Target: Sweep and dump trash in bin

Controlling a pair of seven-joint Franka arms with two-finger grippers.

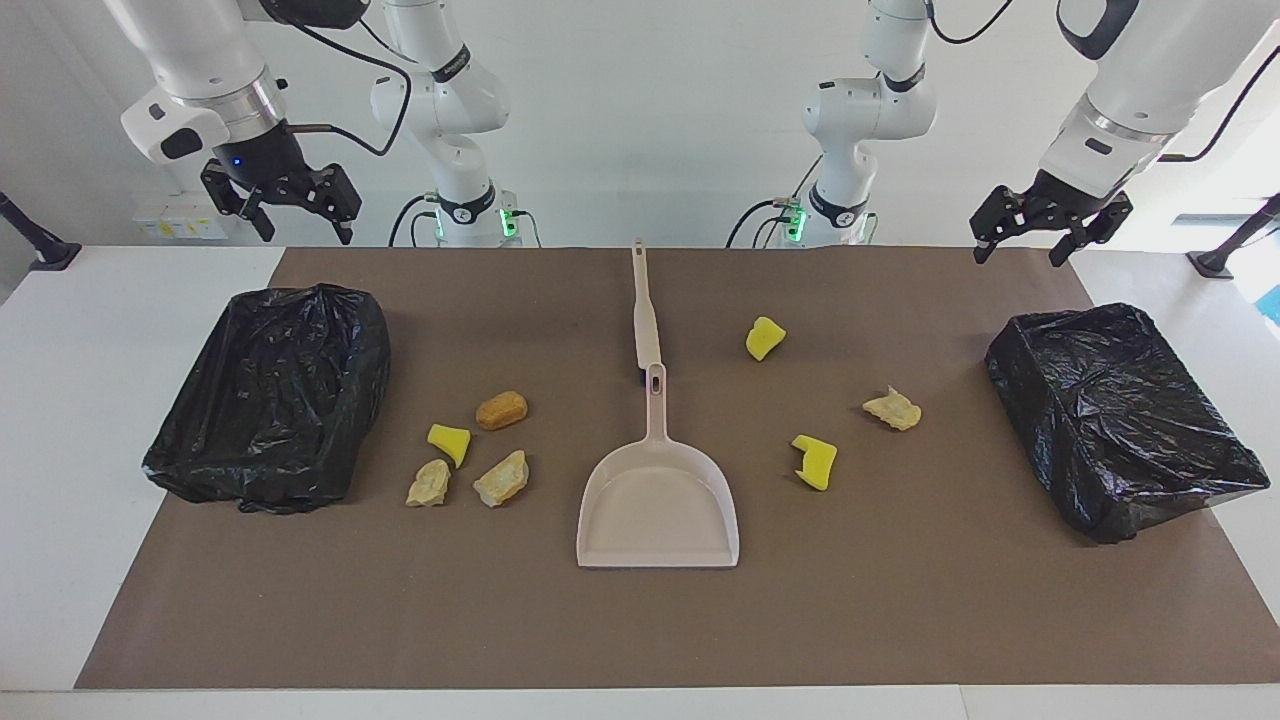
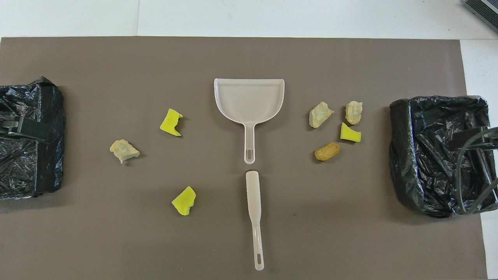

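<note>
Trash lies scattered on the brown mat. Toward the right arm's end sit an orange-brown bun [image 1: 501, 410], a yellow wedge [image 1: 449, 442] and two tan chunks [image 1: 428, 484] [image 1: 502, 479]. Toward the left arm's end lie two yellow wedges [image 1: 765, 338] [image 1: 815, 461] and a tan chunk [image 1: 893, 409]. A black-bagged bin [image 1: 270, 395] stands at the right arm's end, another bin [image 1: 1120, 420] at the left arm's end. My right gripper [image 1: 303, 228] hangs open in the air above the mat's robot-side edge by its bin. My left gripper [image 1: 1018, 250] hangs open likewise, holding nothing.
A beige dustpan [image 1: 657, 505] lies mid-table, its handle pointing toward the robots. A beige stick-like brush handle [image 1: 645, 310] lies in line with it, nearer to the robots. Dark gripper parts and a cable [image 2: 474, 155] overlap the bins in the overhead view.
</note>
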